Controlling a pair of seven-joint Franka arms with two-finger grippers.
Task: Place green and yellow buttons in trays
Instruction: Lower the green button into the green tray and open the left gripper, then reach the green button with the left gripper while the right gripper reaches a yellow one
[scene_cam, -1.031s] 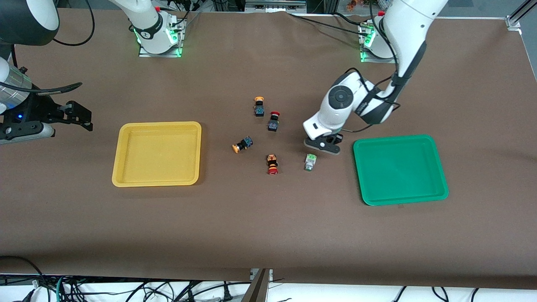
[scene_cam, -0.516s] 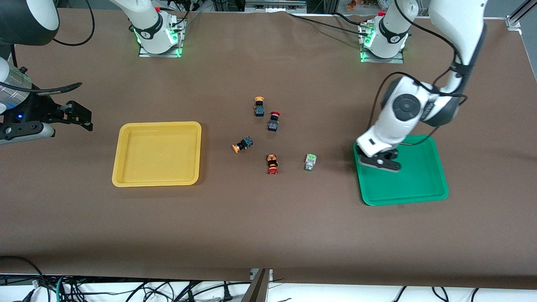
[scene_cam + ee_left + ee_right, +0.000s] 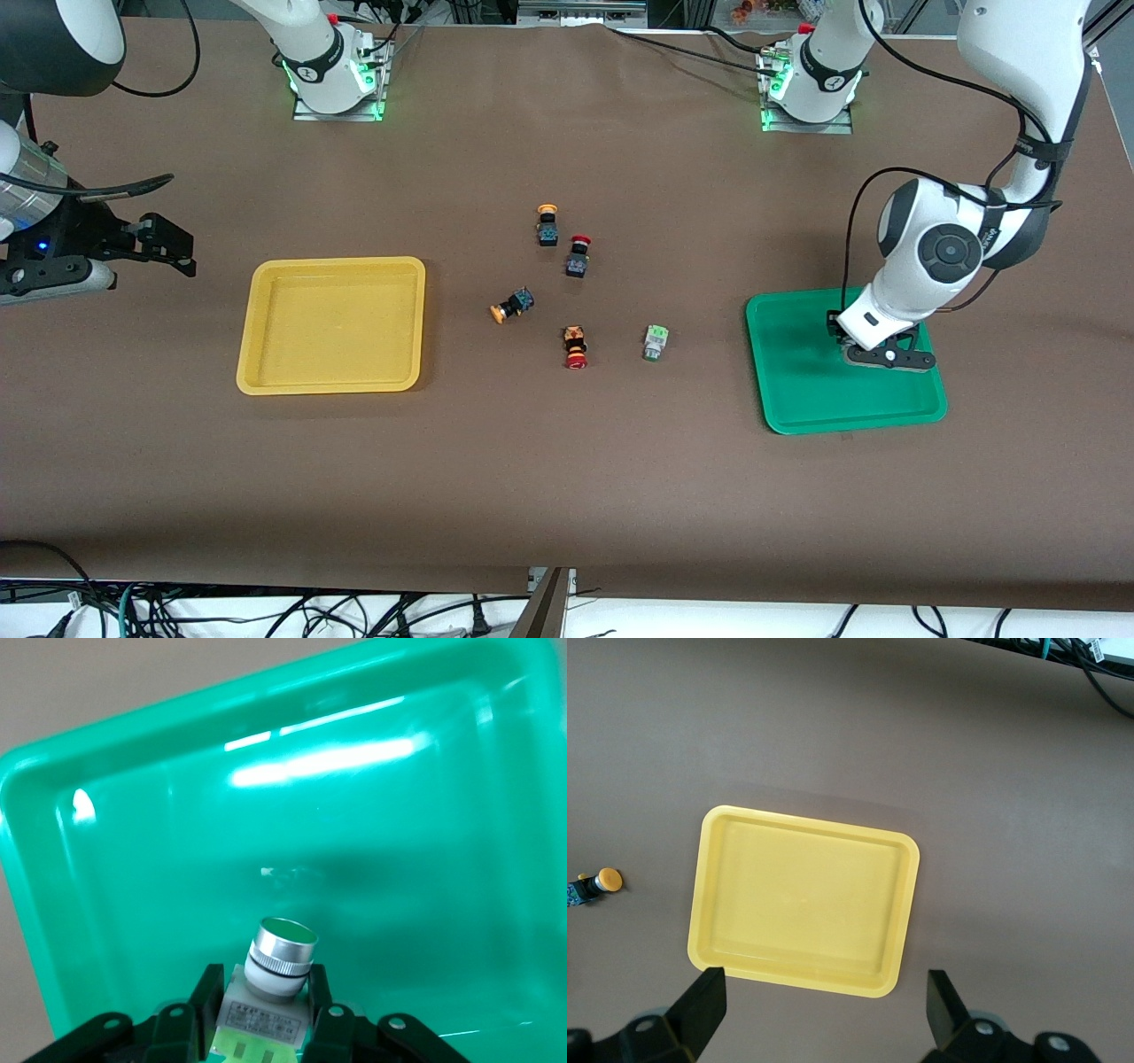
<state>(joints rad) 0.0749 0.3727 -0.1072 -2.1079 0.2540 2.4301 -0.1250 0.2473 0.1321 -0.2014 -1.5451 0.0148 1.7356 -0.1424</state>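
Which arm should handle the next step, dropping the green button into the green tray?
Left. The left gripper is over the green tray, shut on a green button. The right gripper waits open above the yellow tray, holding nothing.

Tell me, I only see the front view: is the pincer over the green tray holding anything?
Observer: Yes. The left wrist view shows the left pincer shut on a green button.
Operator: Is it lying in the tray yet?
Observer: I cannot tell if it touches, but that view shows the green tray has nothing else lying in the part under the button.
Operator: What does the other arm's camera see?
Observer: The right pincer waits open, and its wrist view looks down on the yellow tray, with nothing in it, and one yellow button at the picture's edge.
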